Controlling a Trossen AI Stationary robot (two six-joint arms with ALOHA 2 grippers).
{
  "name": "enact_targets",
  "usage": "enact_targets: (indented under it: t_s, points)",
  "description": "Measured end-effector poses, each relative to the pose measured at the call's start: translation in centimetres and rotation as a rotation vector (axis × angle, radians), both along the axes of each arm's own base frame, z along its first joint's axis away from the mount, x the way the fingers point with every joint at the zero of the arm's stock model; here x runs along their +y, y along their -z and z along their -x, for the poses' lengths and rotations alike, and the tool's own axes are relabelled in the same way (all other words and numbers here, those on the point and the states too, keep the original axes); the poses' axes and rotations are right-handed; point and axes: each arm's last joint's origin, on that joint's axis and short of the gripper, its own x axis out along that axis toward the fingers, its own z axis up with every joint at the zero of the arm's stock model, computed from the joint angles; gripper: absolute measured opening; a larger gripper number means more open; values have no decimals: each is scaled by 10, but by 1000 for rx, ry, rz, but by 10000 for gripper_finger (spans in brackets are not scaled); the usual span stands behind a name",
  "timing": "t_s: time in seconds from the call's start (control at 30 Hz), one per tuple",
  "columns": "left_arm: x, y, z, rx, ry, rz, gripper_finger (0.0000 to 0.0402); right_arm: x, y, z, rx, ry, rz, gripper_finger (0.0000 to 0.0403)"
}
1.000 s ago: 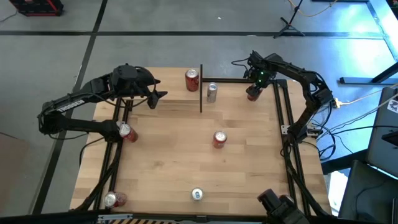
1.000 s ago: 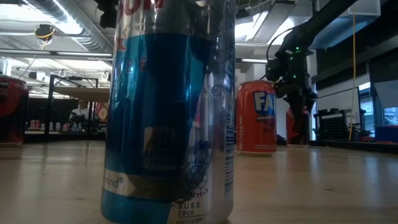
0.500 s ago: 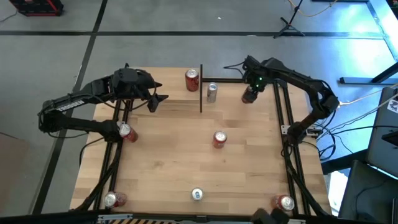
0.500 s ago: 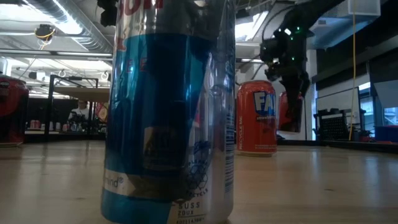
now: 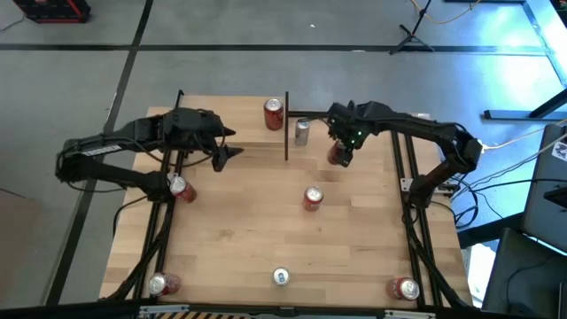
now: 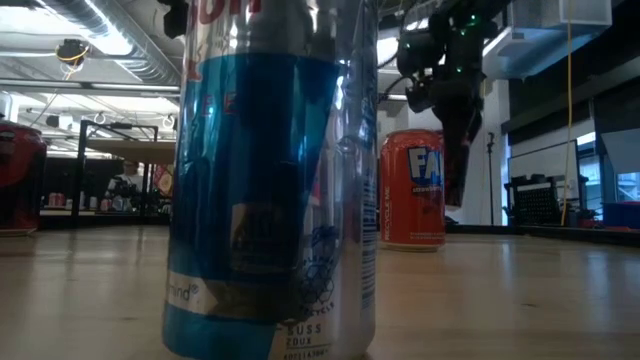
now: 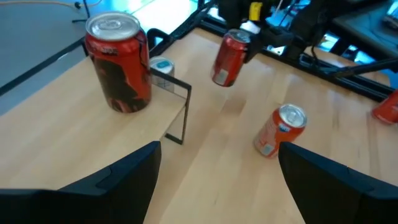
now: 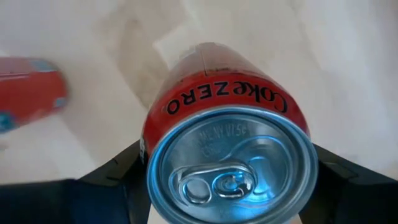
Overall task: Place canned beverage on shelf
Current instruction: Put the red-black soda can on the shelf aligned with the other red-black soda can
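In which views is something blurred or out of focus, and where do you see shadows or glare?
Low view: the blue and silver can stands so near the lens that it is soft and blocks much of the scene. Right wrist view: the Coke Zero can in the right gripper is sharp, the tabletop behind blurred. Left wrist view: the lifted can casts a faint shadow.

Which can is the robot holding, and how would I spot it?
Look at the far end of the wooden table, just right of the shelf. There the right gripper holds a red Coke Zero can in the air. Every other can stands on wood; only this one hangs clamped between dark fingers.
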Motion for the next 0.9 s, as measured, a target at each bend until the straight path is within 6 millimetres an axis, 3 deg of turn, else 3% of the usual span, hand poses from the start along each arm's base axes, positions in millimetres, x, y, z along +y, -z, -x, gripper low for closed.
enact_targets:
  t_s: [0.23,0.5,0.7,0.9]
  points:
    - [-7,8,-10,53,20,-6,322,25,-2,-21,-110,20,-24,274]
    - [-15,53,-19,120,54,24,322,50,7,-53,-236,25,-86,274]
    - [-20,86,-24,110,71,57,322,67,13,-87,-238,-30,-107,273]
    - [-26,98,-27,63,102,52,322,68,19,-116,-230,-22,-123,274]
